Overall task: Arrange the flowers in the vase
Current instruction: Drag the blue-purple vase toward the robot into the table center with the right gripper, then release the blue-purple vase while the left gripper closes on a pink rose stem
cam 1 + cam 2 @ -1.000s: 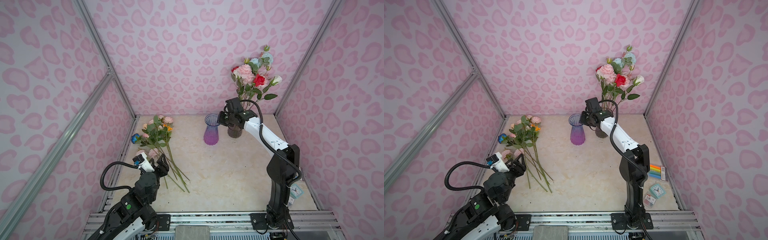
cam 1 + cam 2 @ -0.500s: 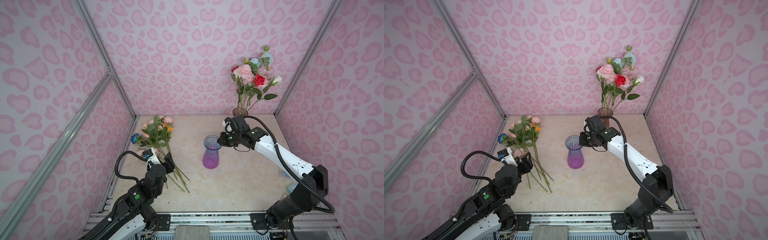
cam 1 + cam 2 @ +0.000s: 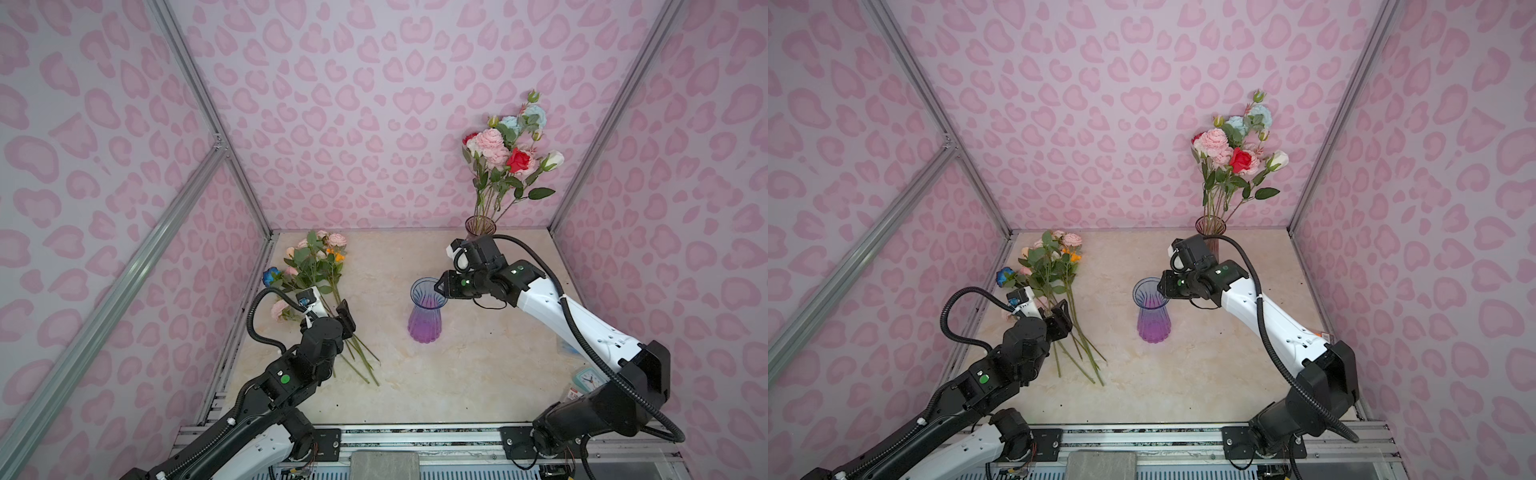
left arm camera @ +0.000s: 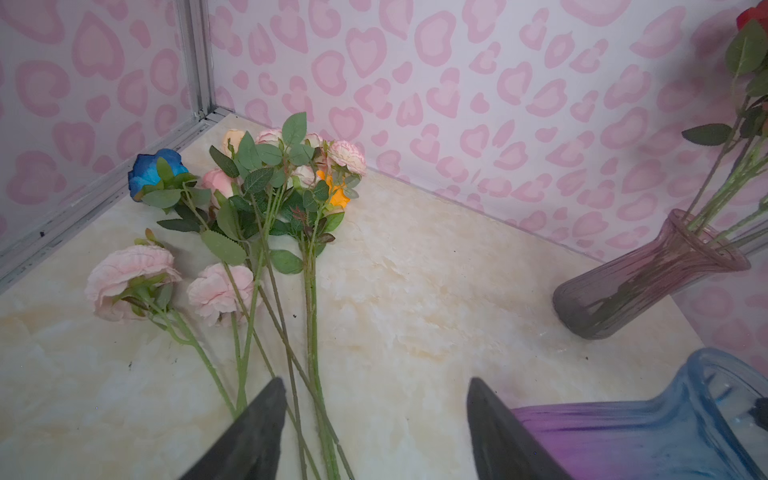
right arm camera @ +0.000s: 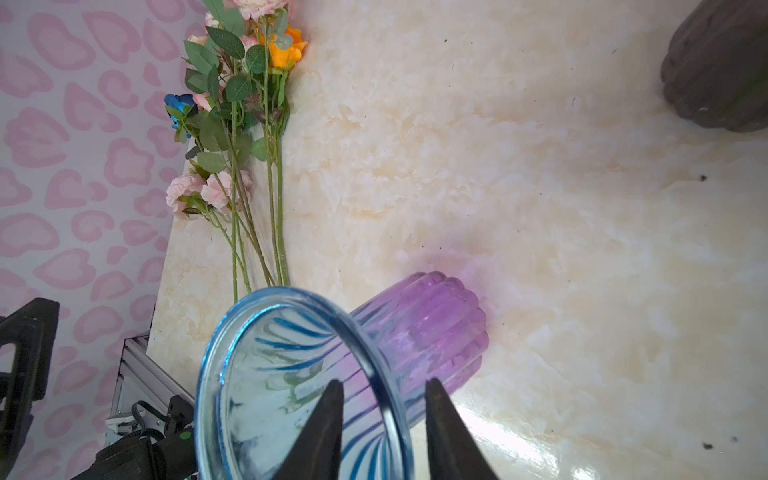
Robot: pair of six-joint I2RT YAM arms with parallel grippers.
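Flowers [image 3: 316, 266] lie loose at the table's [image 3: 457, 382] far left, stems pointing near and passing beneath the left gripper [image 4: 374, 434], whose jaws gape wide and hold nothing. At mid-table the right gripper [image 5: 382, 388] straddles the rim of the upright blue-to-purple vase [image 3: 424, 320], jaws parted, seemingly just clear of the glass. Far right, a smoky vase [image 3: 480, 226] holds a bouquet [image 3: 503, 153].

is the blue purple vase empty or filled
Empty. In the right wrist view the vase holds no stems, only bare glass; the loose flowers lie apart from it.
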